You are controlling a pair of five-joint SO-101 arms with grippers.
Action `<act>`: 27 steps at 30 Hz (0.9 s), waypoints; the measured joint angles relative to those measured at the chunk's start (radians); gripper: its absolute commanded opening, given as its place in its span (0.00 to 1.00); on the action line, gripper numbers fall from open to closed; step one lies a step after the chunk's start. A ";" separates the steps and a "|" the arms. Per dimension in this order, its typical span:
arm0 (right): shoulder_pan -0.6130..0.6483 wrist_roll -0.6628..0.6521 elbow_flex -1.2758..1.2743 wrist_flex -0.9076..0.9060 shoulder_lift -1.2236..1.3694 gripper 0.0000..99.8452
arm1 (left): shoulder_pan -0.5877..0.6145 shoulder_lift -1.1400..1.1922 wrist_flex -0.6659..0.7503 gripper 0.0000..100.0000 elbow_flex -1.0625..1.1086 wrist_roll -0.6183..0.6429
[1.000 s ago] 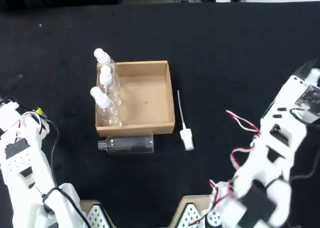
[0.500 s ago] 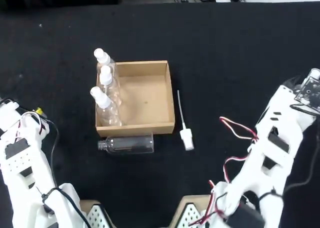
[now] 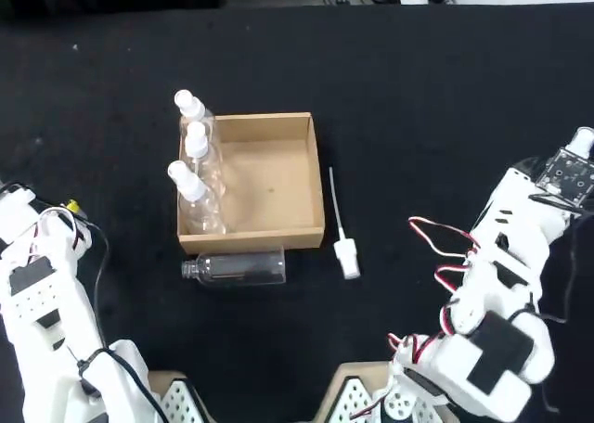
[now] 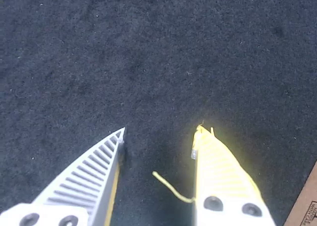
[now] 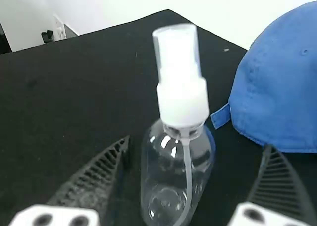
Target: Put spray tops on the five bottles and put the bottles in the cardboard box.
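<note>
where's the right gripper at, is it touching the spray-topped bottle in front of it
Apart. In the right wrist view the right gripper is open, fingers either side of the spray-topped bottle, black table showing in both gaps.

No lettering, number or sign can be read anywhere on the black counter (image 3: 418, 98). A short line of small print sits on the corner of the cardboard box (image 4: 308, 208) in the left wrist view, too small and blurred to make out.
</note>
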State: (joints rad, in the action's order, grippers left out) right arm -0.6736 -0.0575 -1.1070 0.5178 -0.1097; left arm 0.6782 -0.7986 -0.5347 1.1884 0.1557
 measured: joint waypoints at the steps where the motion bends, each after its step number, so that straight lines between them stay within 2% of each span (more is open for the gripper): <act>1: 0.000 0.000 0.000 0.015 0.017 0.35 | 0.000 0.000 0.000 0.20 0.000 0.000; 11: 0.000 0.000 0.000 0.192 0.126 0.35 | 0.000 0.000 0.000 0.20 0.000 0.000; 27: 0.000 0.000 0.040 0.189 0.127 0.35 | 0.000 0.000 0.000 0.20 0.000 0.000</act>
State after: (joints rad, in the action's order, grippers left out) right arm -0.6736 -0.0575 -1.0671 0.7066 0.0176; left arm 0.6782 -0.7986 -0.5347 1.1884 0.1557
